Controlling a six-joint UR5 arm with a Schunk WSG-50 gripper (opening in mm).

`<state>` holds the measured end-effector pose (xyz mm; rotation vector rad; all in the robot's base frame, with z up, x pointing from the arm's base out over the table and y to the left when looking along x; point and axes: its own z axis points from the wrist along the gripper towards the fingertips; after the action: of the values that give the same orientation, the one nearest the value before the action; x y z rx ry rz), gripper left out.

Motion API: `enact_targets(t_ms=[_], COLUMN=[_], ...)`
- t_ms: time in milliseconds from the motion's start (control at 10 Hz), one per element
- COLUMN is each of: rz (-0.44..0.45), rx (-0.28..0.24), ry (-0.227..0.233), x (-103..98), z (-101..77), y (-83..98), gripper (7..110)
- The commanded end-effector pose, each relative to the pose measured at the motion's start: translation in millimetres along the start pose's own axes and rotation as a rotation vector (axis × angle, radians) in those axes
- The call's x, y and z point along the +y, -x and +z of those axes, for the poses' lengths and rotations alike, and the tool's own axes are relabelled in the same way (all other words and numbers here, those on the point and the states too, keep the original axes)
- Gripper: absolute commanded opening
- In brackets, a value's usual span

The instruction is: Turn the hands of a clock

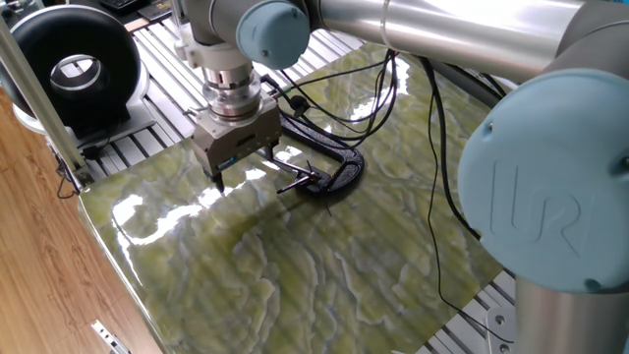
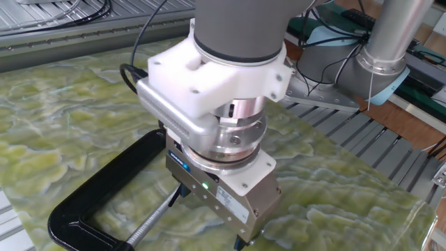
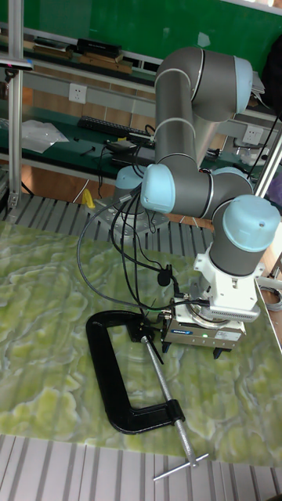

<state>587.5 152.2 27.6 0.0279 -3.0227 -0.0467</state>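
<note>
One fixed view: gripper hangs over the table, jaws spread wide w/ nothing between them, tips just above the surface. The hands lie just beside it, to the camera's right, at the jaw of the black C-clamp, two thin black pointers splaying from a hub. Gripper and pointers are apart, no contact.

Step in hand, as I read it: approach and line up on one pointer; turning not yet begun.

To do it well:
- Shift sideways toward the hub, tips low but clear of the table.
- Put one finger against the side of a pointer, well out from the hub, for leverage.
- Sweep in an arc centred on the hub, not a straight push, or the needle bends or slips off.
- Stay off the screw rod and clamp frame; a knock there moves the whole fixture.
- Light force only; pointers look flimsy.

Tall fixed view: hub prob. sits at the clamp's upper jaw, but it's too small to be sure. Other fixed view: gripper body hides it.
</note>
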Motion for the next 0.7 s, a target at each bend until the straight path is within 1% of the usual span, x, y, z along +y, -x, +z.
enact_targets(t_ms=[0,300,600], rz=[-0.044,-0.052,-0.054], rx=[0.012,0.017,0.019], ry=[0.013,0.012,0.021], x=[0.1,-1.7,2.1], z=[6.1,8.3,11.7], y=[-3.9,-6.0,-7.6], gripper=[7,7,7])
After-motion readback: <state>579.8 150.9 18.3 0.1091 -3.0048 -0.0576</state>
